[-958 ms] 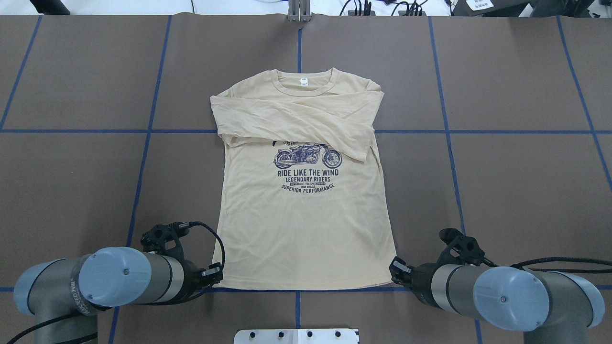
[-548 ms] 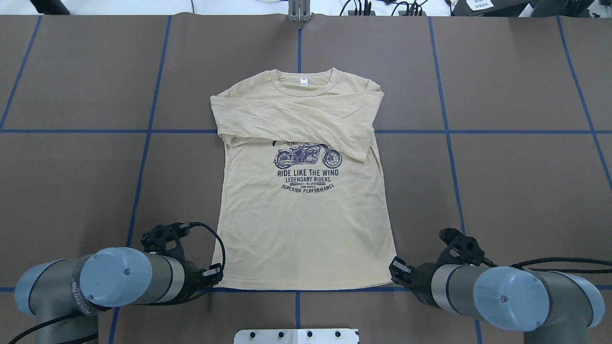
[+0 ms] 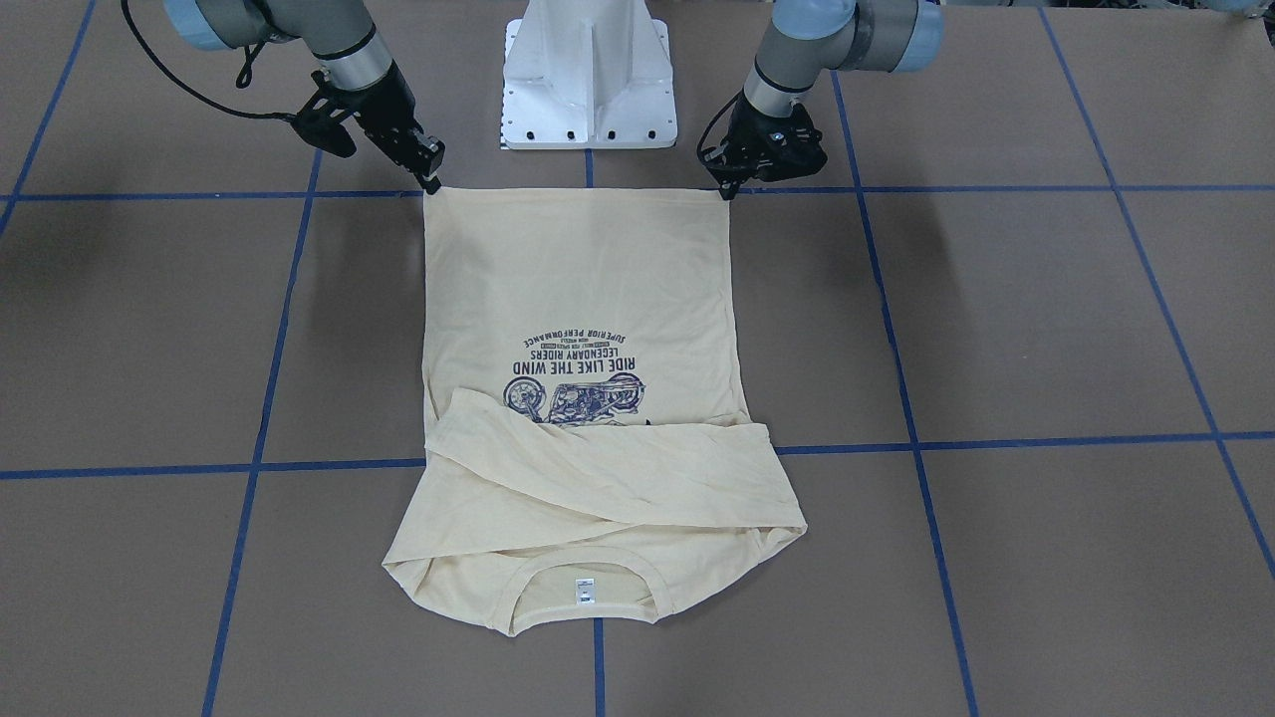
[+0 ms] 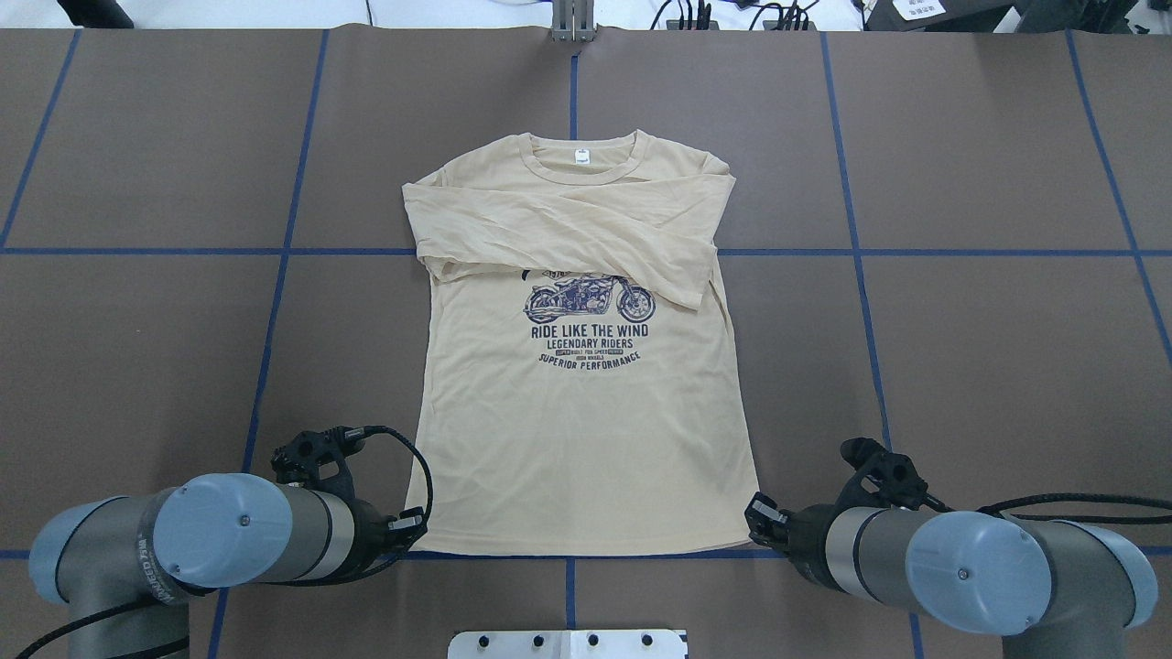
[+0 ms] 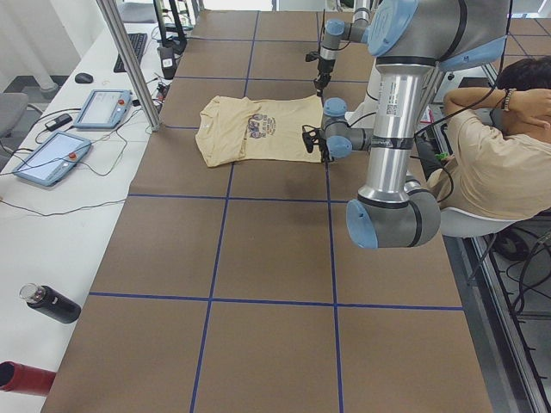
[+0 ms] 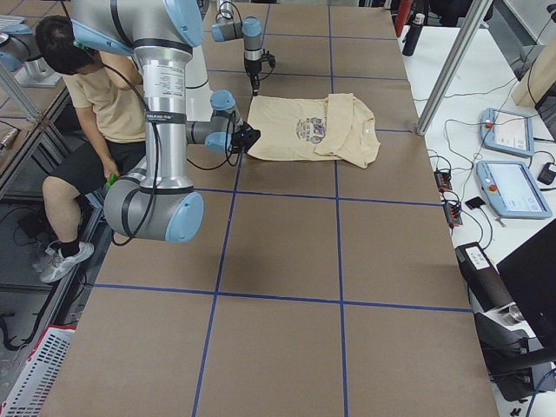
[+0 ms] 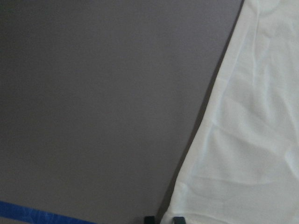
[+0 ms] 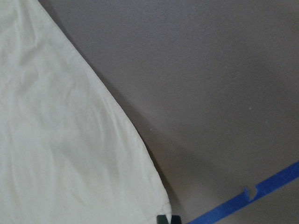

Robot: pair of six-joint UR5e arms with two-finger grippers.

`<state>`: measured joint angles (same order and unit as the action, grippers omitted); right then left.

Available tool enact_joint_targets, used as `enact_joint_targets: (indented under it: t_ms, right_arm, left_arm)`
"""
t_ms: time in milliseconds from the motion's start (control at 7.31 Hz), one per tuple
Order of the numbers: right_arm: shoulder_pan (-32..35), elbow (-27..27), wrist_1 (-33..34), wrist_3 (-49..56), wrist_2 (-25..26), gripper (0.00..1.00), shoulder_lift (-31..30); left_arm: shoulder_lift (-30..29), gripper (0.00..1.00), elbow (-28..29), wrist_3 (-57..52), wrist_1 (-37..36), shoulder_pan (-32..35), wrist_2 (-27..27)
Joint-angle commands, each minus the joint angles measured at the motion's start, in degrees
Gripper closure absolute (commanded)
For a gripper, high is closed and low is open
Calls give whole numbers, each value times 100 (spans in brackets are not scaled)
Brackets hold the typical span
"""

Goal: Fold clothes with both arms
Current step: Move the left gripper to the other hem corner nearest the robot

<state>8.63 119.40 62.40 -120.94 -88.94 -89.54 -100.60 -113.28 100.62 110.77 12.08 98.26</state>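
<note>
Overhead exterior had the pale cream-yellow long-sleeved T-shirt (image 4: 586, 439) of thin fabric lying flat mid-worktop, print up, collar toward the far edge, hem along the robot's edge. Both sleeves (image 4: 568, 229) were already crossed over the chest, hiding the top of the navy motorcycle print (image 4: 589, 300). And down at the hem, the black two-finger left gripper (image 4: 411, 529) sat at one corner and the black two-finger right gripper (image 4: 754, 518) at the other. Wrist views showed each pair of jaws drawn to a sliver with the hem corner right at the tips; they looked pinched on fabric. Around it all lay the brown worktop (image 4: 961, 366), crossed by blue tape lines (image 4: 276, 302). So the step in hand was the bottom-up fold, I judged. Next called for both corners lifting level and travelling together toward the collar, hem kept taut so the thin cloth wouldn't sag or drag the sleeves.
</note>
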Motion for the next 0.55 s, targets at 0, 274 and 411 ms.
enact_joint_targets:
  t_ms: [0, 274, 411]
  right_arm:
    - [-2, 5, 0, -9, 9, 100, 6]
    - [24, 328, 26, -9, 9, 100, -81]
    - [-19, 669, 453, -148, 0, 100, -134]
  left_arm:
    - [5, 100, -88, -7, -12, 5, 96]
    - [127, 100, -647, -42, -135, 57, 351]
    - [389, 100, -1026, -77, -144, 40, 404]
